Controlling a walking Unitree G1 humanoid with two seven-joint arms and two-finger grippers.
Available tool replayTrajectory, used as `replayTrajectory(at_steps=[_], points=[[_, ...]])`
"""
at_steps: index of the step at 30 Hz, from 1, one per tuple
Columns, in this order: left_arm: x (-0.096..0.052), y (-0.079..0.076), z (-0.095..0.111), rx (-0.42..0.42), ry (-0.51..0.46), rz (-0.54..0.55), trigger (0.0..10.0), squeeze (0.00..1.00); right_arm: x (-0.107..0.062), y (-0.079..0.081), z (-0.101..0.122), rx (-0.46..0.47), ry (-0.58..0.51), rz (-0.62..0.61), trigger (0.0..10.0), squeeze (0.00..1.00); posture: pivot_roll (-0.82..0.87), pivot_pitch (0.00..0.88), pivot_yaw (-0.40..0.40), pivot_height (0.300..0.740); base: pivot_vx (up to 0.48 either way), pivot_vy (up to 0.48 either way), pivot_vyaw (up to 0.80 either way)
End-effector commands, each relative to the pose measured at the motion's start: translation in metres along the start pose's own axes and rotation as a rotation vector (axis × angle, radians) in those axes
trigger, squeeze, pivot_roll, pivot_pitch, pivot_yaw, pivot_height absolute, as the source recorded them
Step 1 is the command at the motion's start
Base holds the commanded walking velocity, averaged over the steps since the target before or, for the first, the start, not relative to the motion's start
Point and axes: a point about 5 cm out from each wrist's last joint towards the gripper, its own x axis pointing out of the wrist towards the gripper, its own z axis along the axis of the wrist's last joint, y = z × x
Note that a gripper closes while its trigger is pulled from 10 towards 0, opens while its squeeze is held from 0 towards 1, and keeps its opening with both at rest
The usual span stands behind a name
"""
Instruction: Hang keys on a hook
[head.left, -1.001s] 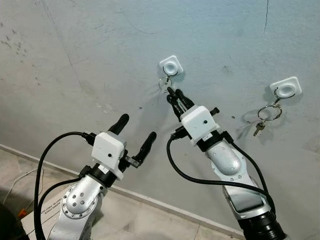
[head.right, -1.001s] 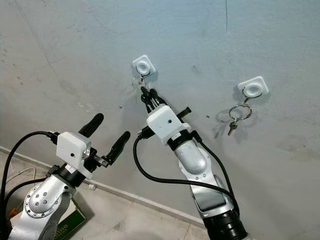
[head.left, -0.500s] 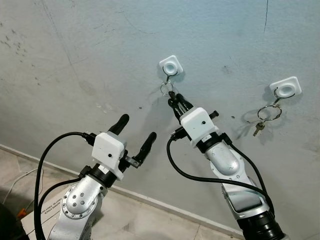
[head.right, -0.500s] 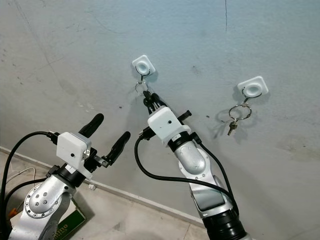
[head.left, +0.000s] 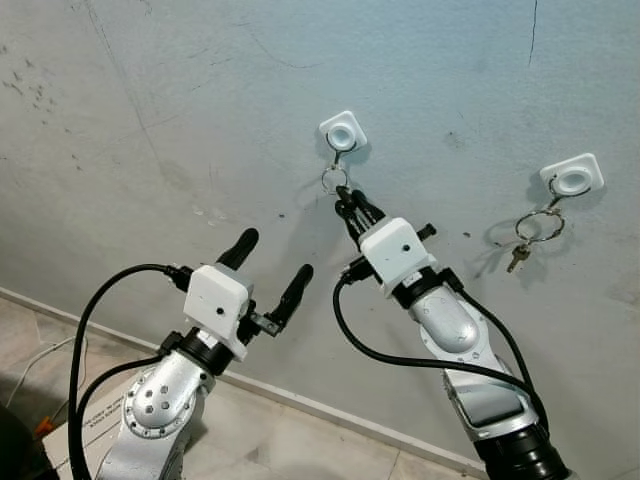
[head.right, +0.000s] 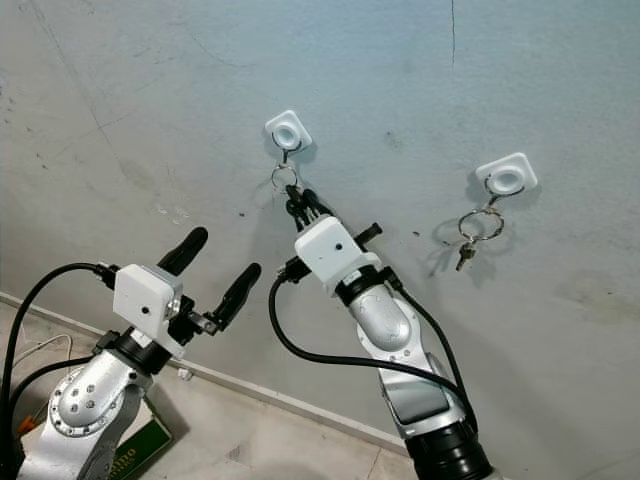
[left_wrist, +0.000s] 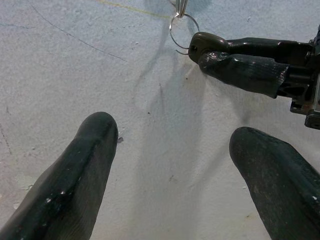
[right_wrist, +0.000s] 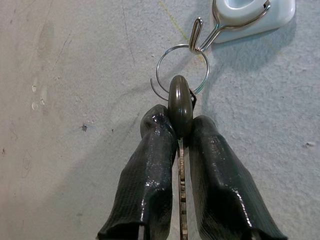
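A white wall hook (head.left: 342, 131) is stuck on the grey wall, with a metal key ring (head.left: 333, 179) hanging from its wire (right_wrist: 196, 35). My right gripper (head.left: 345, 201) is shut on the key (right_wrist: 180, 105) just below the ring, its dark head squeezed between the two fingers. The ring (right_wrist: 181, 70) is looped over the hook's wire. My left gripper (head.left: 270, 265) is open lower left, away from the wall hook, with nothing between its fingers (left_wrist: 70, 185).
A second white hook (head.left: 571, 177) further right carries another ring with a key (head.left: 535, 233). A baseboard (head.left: 300, 400) runs along the foot of the wall. A cardboard box (head.right: 135, 455) lies on the floor by my left arm.
The right gripper has drawn down slightly with the key, so the ring now hangs taut from the hook. The left arm has stayed put.
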Motion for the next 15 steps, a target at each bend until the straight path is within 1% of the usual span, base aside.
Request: replayTrajectory(at_steps=[1, 9, 10, 11, 12, 13, 15], points=[[0.0000, -0.0010, 0.0008, 0.004, 0.001, -0.002, 10.0, 0.00, -0.0045, 0.0068, -0.0124, 0.004, 0.059, 0.033, 10.0, 0.00, 0.02, 0.051, 0.042, 0.740, 0.000, 0.000, 0.00], [0.0019, -0.0023, 0.0020, 0.007, -0.003, -0.010, 10.0, 0.00, -0.0068, 0.0101, -0.0162, -0.008, 0.070, 0.054, 10.0, 0.00, 0.02, 0.053, 0.043, 0.740, 0.000, 0.000, 0.00], [0.0017, -0.0023, 0.0018, 0.006, -0.002, -0.009, 10.0, 0.00, -0.0070, 0.0110, -0.0165, -0.007, 0.070, 0.061, 10.0, 0.02, 0.02, 0.053, 0.043, 0.740, 0.000, 0.000, 0.00], [0.0016, -0.0023, 0.0016, 0.006, -0.001, -0.008, 10.0, 0.00, -0.0071, 0.0117, -0.0166, -0.004, 0.070, 0.065, 10.0, 0.82, 0.02, 0.053, 0.043, 0.740, 0.000, 0.000, 0.00], [0.0015, -0.0024, 0.0015, 0.005, 0.000, -0.008, 10.0, 0.00, -0.0072, 0.0123, -0.0168, 0.001, 0.070, 0.069, 10.0, 0.97, 0.02, 0.053, 0.043, 0.740, 0.000, 0.000, 0.00], [0.0014, -0.0024, 0.0014, 0.005, 0.000, -0.007, 10.0, 0.00, -0.0073, 0.0127, -0.0168, 0.008, 0.068, 0.071, 10.0, 1.00, 0.02, 0.053, 0.043, 0.740, 0.000, 0.000, 0.00], [0.0011, -0.0026, 0.0009, 0.003, 0.001, -0.006, 10.0, 0.00, -0.0074, 0.0130, -0.0166, 0.014, 0.064, 0.071, 10.0, 1.00, 0.02, 0.053, 0.043, 0.740, 0.000, 0.000, 0.00]])
